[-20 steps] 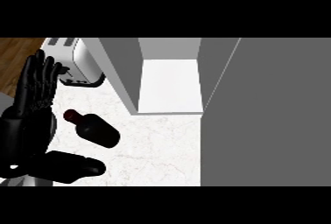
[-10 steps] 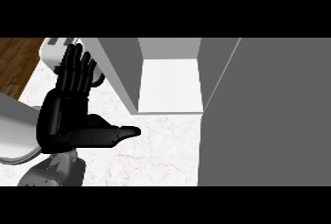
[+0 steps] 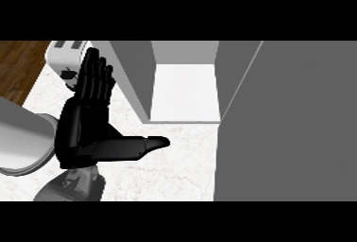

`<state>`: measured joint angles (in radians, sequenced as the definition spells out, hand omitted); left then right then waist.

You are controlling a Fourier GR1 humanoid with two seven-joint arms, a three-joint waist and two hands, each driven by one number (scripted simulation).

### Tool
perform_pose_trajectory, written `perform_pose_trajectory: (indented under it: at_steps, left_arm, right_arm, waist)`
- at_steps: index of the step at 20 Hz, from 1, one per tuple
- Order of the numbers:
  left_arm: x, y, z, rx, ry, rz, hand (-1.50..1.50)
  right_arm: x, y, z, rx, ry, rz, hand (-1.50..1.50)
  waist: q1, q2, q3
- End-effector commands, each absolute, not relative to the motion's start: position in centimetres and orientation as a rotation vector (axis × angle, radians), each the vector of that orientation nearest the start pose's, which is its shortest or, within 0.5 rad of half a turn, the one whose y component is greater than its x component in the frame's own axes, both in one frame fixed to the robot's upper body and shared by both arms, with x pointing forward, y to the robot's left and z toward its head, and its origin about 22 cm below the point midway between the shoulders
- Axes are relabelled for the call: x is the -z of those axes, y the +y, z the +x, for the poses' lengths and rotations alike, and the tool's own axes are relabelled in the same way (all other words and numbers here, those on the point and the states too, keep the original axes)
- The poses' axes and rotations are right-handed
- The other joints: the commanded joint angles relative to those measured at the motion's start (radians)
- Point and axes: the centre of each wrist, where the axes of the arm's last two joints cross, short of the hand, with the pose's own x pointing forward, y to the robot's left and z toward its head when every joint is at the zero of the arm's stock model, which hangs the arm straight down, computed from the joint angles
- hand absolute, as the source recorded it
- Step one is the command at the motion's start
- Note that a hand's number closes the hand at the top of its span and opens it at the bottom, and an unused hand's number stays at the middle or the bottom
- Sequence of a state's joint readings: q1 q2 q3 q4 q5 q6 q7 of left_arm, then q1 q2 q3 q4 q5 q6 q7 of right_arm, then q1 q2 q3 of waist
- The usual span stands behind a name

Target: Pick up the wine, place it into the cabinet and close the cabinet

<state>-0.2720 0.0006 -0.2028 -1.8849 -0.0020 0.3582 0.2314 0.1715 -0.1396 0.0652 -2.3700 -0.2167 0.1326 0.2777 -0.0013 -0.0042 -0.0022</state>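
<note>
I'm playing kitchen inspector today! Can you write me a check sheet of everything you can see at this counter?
Surface: white marbled counter.
Job's things: cabinet stands open and nothing shows on its white shelf. Its grey door is swung out at the right. No wine is seen in this view.
Clutter: toaster at the far left, partly behind the fingers.
Hands: left hand is open, with fingers straight up and thumb pointing right, holding nothing that shows. The right hand is not in view.
Cables: nothing seen.
Surroundings: wooden floor past the counter's left edge.
</note>
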Motion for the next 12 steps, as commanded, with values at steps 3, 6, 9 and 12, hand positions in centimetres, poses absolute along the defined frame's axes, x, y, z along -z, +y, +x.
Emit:
perform_pose_trajectory:
  at_steps: [3,6,9,12]
  left_arm:
    - [-13.1,15.2,26.8,-0.110,-1.897,-0.091,-1.50]
    - [-13.6,12.9,25.3,-0.098,-1.910,-0.059,-1.50]
    - [-12.7,14.4,25.4,-0.111,-1.886,-0.061,-1.50]
    - [-14.0,15.2,26.8,-0.130,-1.881,-0.040,-1.50]
  right_arm:
    - [-15.1,-23.8,13.4,-0.208,-1.906,0.198,-1.50]
    - [-14.9,-23.2,14.5,-0.215,-1.922,0.207,-1.50]
    - [-16.5,-22.5,16.9,-0.208,-1.921,0.205,-1.50]
    - [-16.1,-23.3,14.2,-0.207,-1.922,0.225,-1.50]
  waist:
    - [-0.005,0.003,0.002]
    - [-0.003,0.003,0.002]
    - [0.003,0.004,0.002]
    - [-0.003,0.004,0.002]
